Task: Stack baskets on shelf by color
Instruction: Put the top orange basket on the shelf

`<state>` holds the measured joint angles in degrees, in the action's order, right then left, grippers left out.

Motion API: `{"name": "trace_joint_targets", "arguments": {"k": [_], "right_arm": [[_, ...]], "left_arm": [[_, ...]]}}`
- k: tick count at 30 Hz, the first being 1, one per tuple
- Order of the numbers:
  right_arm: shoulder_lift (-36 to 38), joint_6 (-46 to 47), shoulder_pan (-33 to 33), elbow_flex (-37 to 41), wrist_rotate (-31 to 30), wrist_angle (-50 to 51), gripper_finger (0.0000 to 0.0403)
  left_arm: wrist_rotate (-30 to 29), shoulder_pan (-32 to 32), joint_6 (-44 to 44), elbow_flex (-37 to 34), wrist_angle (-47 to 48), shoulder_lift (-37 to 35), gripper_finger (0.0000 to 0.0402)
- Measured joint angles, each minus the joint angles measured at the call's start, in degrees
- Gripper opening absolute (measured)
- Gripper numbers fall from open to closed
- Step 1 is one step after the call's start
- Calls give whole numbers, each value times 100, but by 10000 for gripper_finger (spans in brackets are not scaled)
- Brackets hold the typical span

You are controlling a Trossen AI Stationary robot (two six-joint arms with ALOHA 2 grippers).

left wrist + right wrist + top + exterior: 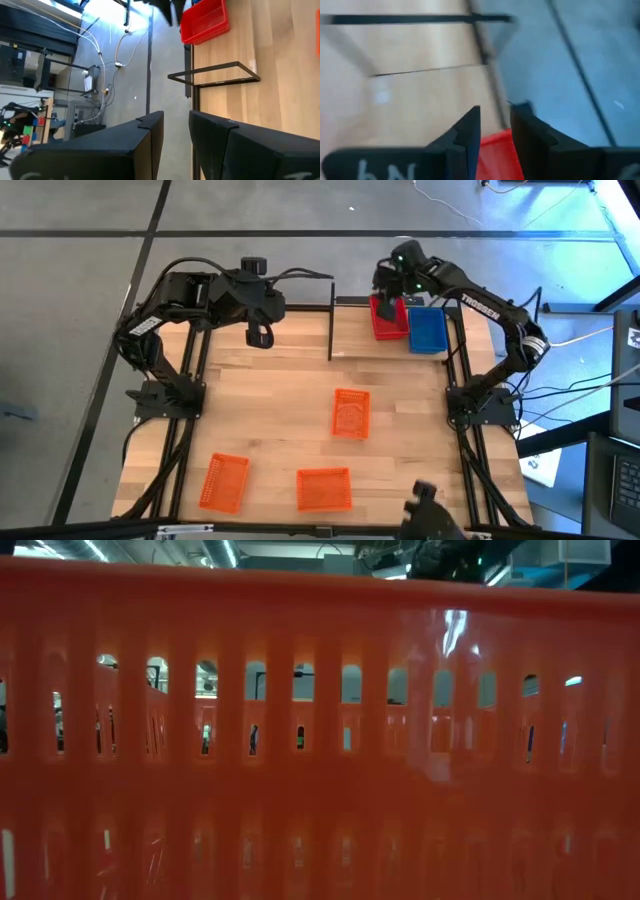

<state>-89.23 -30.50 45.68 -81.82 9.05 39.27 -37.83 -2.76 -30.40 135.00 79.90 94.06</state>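
Observation:
A red basket point(388, 320) sits at the far right of the table on the shelf point(350, 335), with a blue basket point(427, 330) beside it on its right. My right gripper point(390, 292) is over the red basket's far end, part open. Three orange baskets rest on the tabletop: one mid-table point(350, 413) and two near the front edge point(224, 482) point(324, 488). One orange wall point(320, 740) fills the low view. My left gripper point(260, 335) hovers at the far left, fingers a narrow gap apart and holding nothing. The red basket point(205, 20) also shows in the left wrist view. My right gripper point(495, 120) is above the red basket's rim point(495, 145) with nothing between its two fingers, at the basket's far end. It comes from above, pointing down. The wrist view is blurred, so I cannot see how far back the rim reaches. The basket's underside looks to be on the shelf.
The shelf's black metal frame point(331, 320) point(215, 75) stands between my two grippers. Open wooden tabletop point(270, 410) lies between the shelf and the orange baskets. Black frame rails run along both side edges of the table point(185, 430) point(470, 460).

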Motion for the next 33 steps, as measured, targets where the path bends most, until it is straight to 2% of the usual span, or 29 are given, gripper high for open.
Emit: {"name": "trace_joint_targets", "arguments": {"k": [3,7,12,17,23,33], "right_arm": [[-229,585,328,242,-401,-712,107],[-707,978,702,347,66,-868,107],[-1161,1373,781,349,112,-1053,107],[-1238,1396,781,349,110,-1077,107],[-1229,1661,816,348,108,-769,107],[-1224,1383,816,345,110,88,107]], "left_arm": [[0,0,106,-2,6,0,86],[197,0,158,-2,13,0,86],[344,2,158,-2,18,0,86],[344,2,158,-2,19,0,86],[346,0,158,-2,20,0,86],[346,0,158,-2,20,0,86]]}}
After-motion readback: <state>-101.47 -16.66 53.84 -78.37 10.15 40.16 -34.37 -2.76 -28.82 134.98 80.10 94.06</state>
